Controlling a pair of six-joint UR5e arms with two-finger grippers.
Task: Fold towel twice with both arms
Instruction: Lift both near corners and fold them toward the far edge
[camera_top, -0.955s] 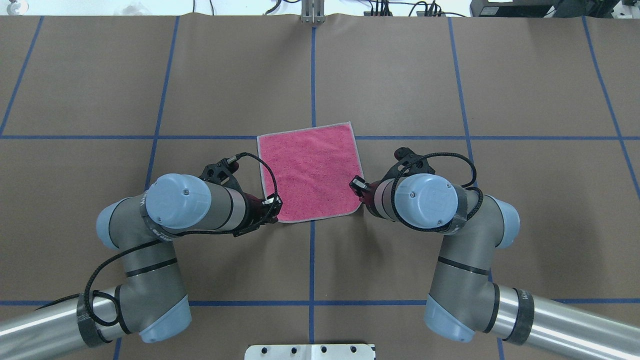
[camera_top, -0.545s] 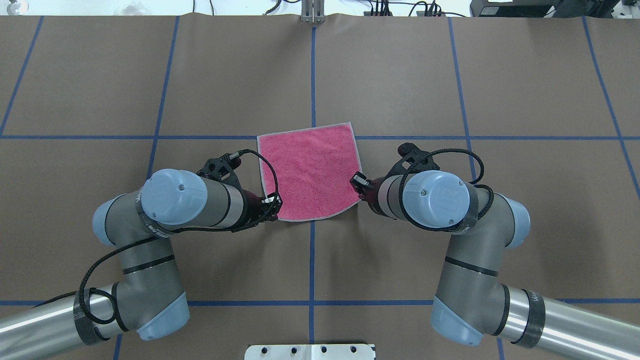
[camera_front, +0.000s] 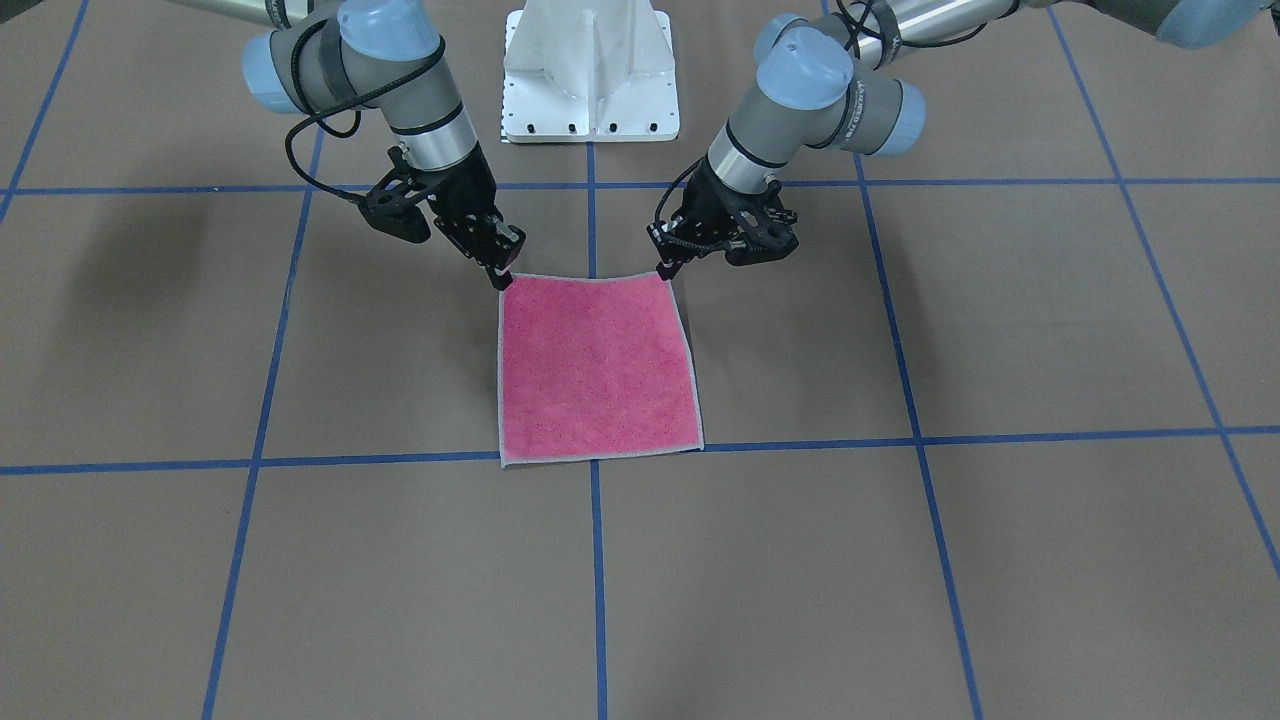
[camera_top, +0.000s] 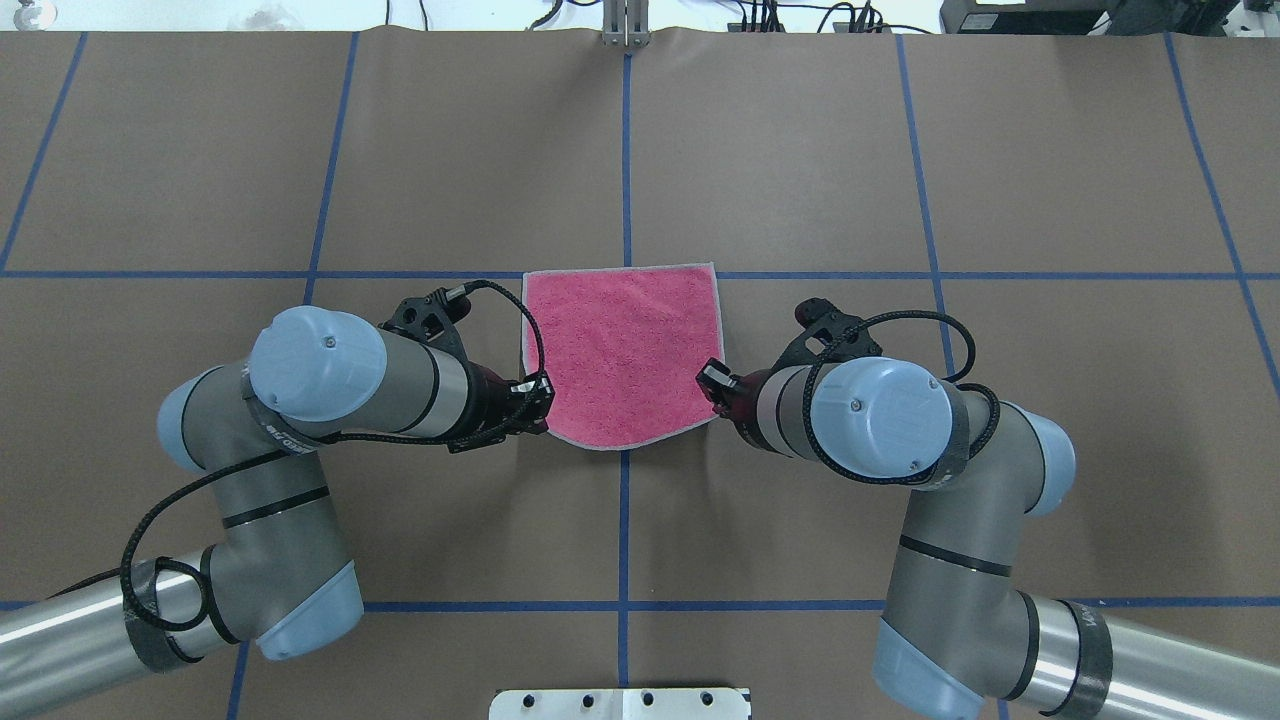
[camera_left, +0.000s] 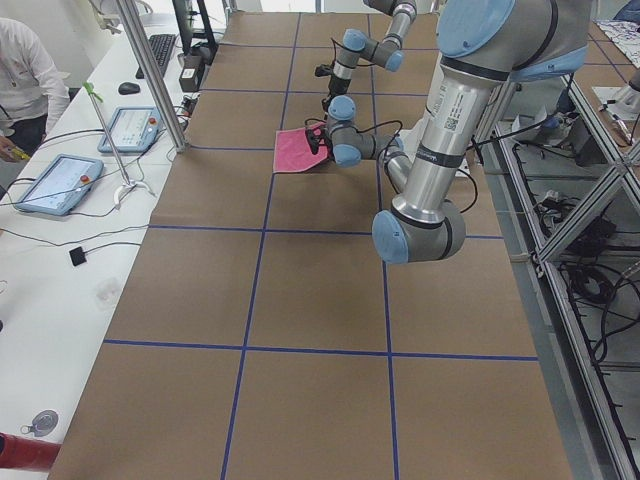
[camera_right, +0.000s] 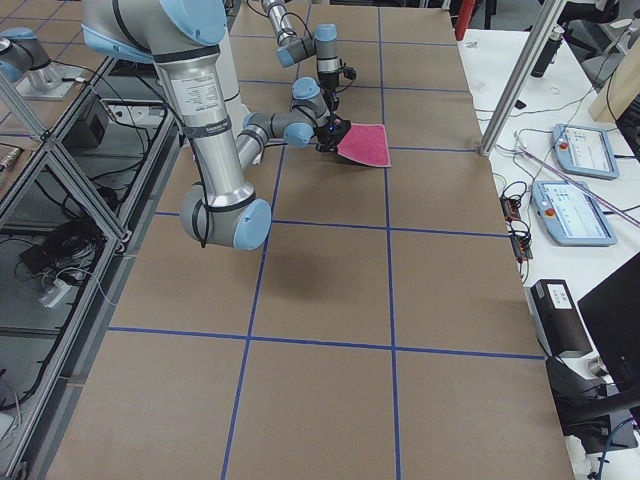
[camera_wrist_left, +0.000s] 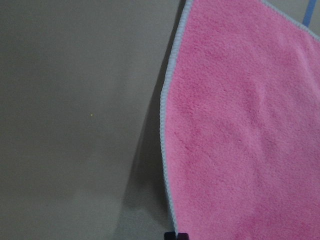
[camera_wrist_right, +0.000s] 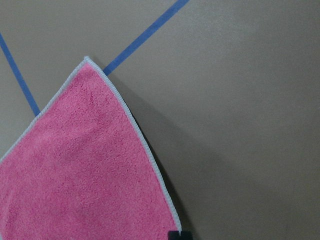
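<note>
The towel lies pink face up near the table's middle, its far edge flat along a blue tape line. Its two near corners are lifted off the table, and the near edge sags between them. My left gripper is shut on the near left corner, and it shows on the right in the front-facing view. My right gripper is shut on the near right corner. Each wrist view shows pink towel hanging above its shadow. The grey face is hidden.
The white pedestal base stands behind the towel on my side. Blue tape lines grid the brown table. Tablets, cables and a metal pole sit on the side bench, where a person stands.
Both arms swung their elbows outward and drew back a little toward the base. The towel slid slightly toward me, its far edge squared to the tape line, and the near edge now sags more.
</note>
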